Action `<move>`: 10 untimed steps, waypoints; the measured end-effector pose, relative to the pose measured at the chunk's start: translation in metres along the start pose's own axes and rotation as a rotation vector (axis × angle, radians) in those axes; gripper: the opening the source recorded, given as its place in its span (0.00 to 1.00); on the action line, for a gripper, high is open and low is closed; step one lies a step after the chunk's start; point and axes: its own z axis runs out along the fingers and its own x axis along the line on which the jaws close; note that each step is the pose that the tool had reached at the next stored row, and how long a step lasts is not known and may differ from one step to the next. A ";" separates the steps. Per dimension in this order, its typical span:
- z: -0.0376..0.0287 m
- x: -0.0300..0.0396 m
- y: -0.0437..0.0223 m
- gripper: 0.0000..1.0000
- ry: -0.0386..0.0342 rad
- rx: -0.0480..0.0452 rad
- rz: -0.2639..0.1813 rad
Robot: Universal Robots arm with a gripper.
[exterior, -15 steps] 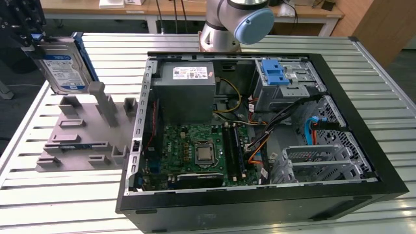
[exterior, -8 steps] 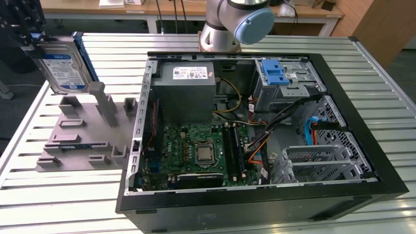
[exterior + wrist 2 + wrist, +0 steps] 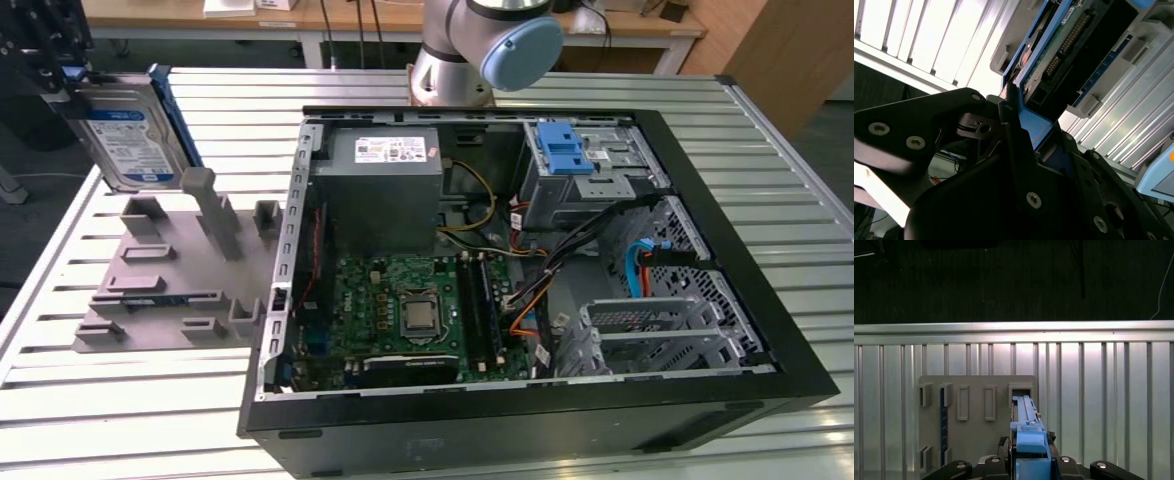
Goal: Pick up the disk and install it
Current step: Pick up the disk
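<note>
Black hand (image 3: 1026, 129) grips the disk (image 3: 127, 135) by its blue end, above the grey fixture (image 3: 160, 300).

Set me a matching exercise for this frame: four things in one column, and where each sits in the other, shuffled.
Things:
1. the disk
2. grey holder
3. power-supply box
4. blue latch

Places:
A. on top of the metal drive bay
B. clamped in the gripper
C. lying on the slatted table, outside the case
D. inside the open case, beside the green motherboard

Pairs: 1-B, 2-C, 3-D, 4-A
</note>
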 end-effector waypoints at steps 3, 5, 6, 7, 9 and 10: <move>-0.0006 0.0000 0.0000 0.36 0.0000 0.0000 0.000; -0.0010 0.0000 0.0000 0.36 0.0000 0.0000 0.000; -0.0012 0.0000 0.0000 0.36 0.0000 0.0000 0.000; -0.0014 0.0000 0.0000 0.36 0.0000 0.0000 0.000; -0.0020 0.0000 0.0000 0.36 0.0001 -0.0001 0.000; -0.0022 0.0000 0.0000 0.36 0.0000 0.0000 0.000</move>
